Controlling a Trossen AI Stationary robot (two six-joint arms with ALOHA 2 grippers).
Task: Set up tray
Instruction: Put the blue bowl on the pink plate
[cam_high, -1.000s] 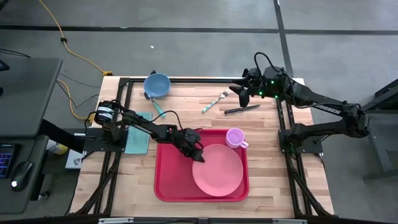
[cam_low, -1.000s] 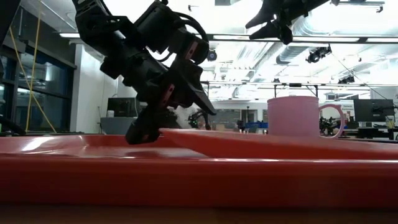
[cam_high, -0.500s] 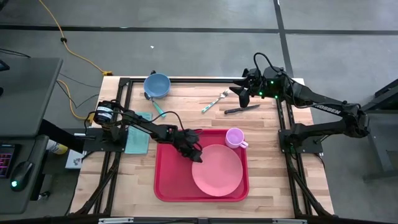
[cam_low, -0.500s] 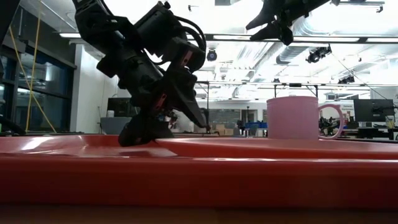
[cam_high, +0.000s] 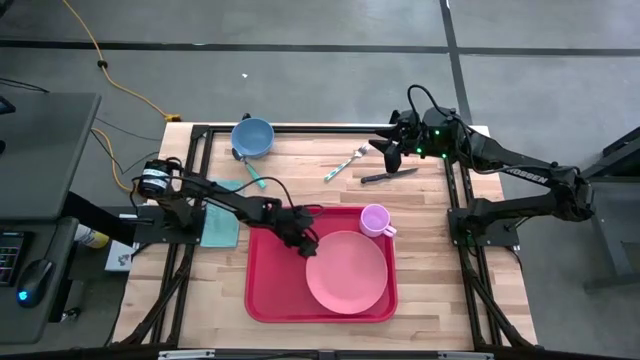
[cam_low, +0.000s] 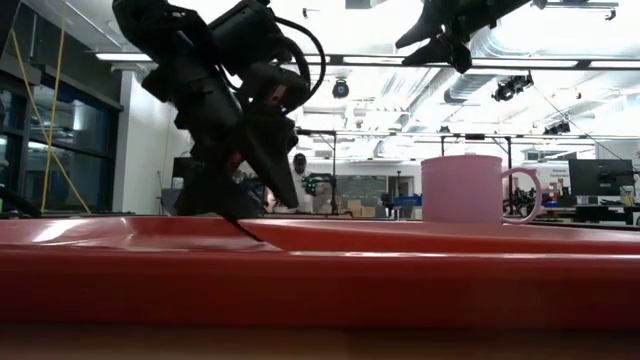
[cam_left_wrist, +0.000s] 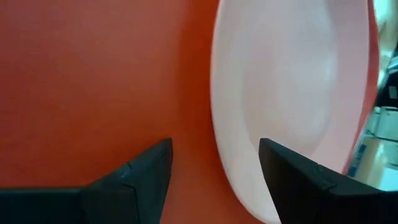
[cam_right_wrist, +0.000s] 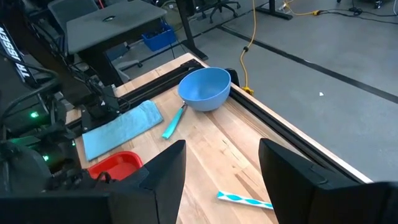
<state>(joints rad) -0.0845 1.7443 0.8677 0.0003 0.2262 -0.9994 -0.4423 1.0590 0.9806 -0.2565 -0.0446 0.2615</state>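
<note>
The red tray (cam_high: 275, 290) lies on the table's near middle. A round pink plate (cam_high: 347, 272) lies flat in its right half, and a pink cup (cam_high: 375, 218) stands upright in its far right corner. My left gripper (cam_high: 305, 243) slants down over the tray at the plate's far-left rim (cam_left_wrist: 217, 124). It is open, with one finger over the plate and the other over the tray floor (cam_left_wrist: 93, 81). My right gripper (cam_high: 390, 152) hangs open, high above the table's far right, holding nothing. My left gripper stands astride the plate's far-left rim (cam_left_wrist: 219, 149), slanting down from the table's left. In the low view a fingertip (cam_low: 238, 215) comes down to the tray floor beside the plate. I cannot tell whether either finger touches the plate or the tray.
A blue bowl (cam_high: 252, 137) sits at the far left, with a teal-handled utensil (cam_high: 252, 175) beside it. A teal cloth (cam_high: 222, 215) lies left of the tray. A fork (cam_high: 345, 163) and a dark knife (cam_high: 388, 176) lie beyond the tray, under my right arm.
My left gripper has drawn back a little toward the table's left and turned. The plate's left edge, which was raised at the gripper, has sunk until the plate lies flat in the tray. The tray with plate and cup has slid slightly toward the table's left.
</note>
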